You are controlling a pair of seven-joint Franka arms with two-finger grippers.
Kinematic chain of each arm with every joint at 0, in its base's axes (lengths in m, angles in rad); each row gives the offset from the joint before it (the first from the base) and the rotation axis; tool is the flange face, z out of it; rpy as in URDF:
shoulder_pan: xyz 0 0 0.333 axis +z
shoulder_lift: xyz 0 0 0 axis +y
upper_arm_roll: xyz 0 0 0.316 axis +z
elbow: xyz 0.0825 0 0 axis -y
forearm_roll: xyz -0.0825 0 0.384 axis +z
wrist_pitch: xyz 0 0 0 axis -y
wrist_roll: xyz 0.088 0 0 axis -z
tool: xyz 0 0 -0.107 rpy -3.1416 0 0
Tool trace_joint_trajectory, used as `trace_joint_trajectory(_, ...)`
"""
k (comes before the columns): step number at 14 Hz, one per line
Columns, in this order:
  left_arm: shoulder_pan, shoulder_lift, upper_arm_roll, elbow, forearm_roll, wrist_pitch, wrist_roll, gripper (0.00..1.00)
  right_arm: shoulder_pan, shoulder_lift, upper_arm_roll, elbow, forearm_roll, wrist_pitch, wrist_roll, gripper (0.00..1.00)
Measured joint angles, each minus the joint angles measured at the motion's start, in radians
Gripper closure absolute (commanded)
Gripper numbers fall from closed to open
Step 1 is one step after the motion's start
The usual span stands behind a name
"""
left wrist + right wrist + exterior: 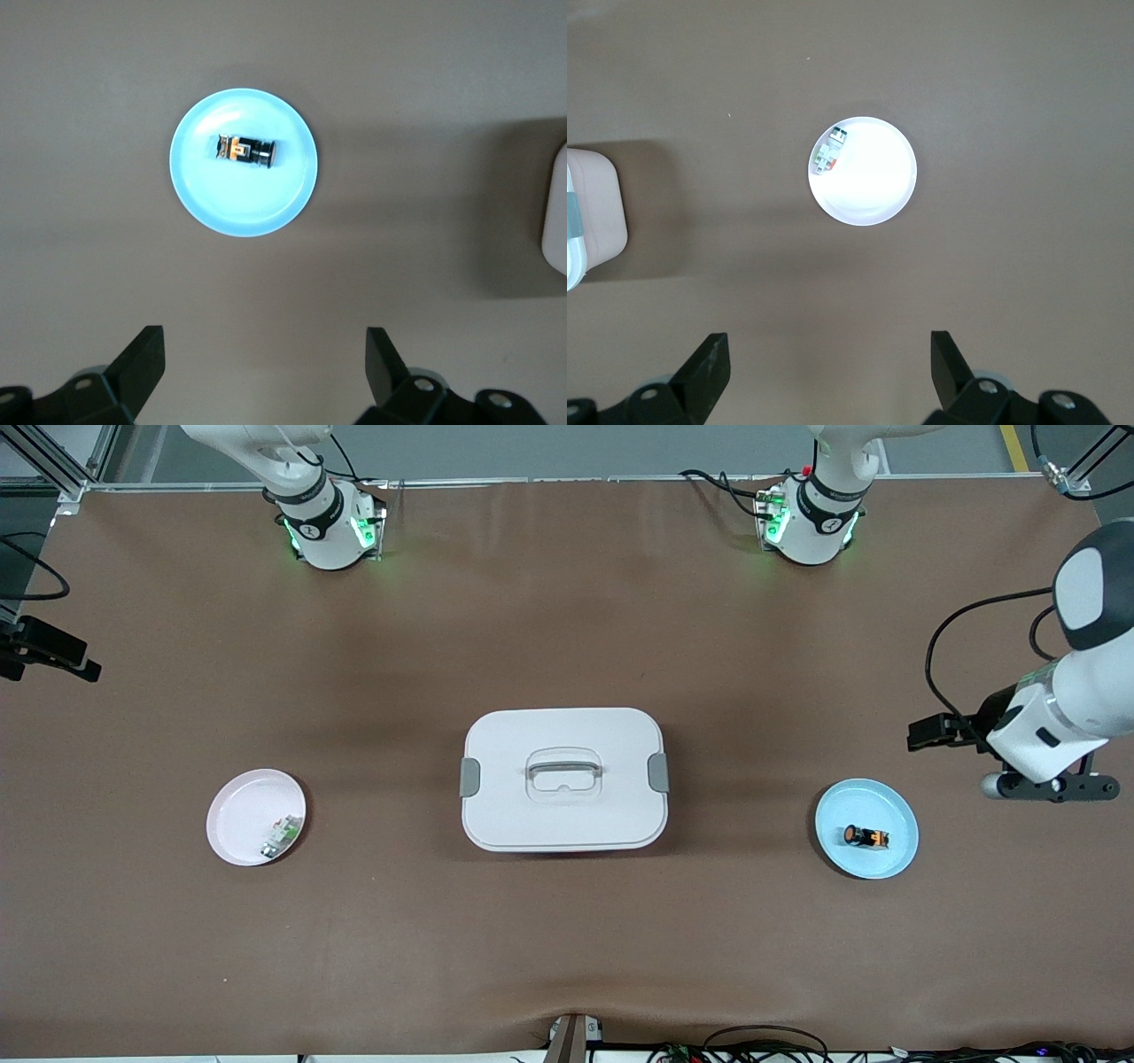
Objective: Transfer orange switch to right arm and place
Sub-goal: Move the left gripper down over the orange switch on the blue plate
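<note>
The orange switch (866,836) lies on its side in the blue plate (895,861), long axis running toward the white box (563,778). The left gripper (264,372) hovers high above that end of the table, jaws spread and empty – the nearer arm by far; the right gripper (830,372), also spread, waits over the pink plate (232,813)

My switch (866,836) lies in a plate (895,865) toward my left arm's end; a box (563,790) sits mid-table.

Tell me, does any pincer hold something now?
Nothing is held: left pincer and right pincer are open; the orange switch lies on its blue plate.
</note>
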Motion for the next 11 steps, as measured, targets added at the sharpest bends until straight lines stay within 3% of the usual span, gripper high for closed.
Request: trace_joint_trajectory(11,0.018,0.215,0.002,-0.001,0.082,0.194,0.035,0.00,0.000,0.000,0.000,0.000,0.000,0.000,0.000,0.00)
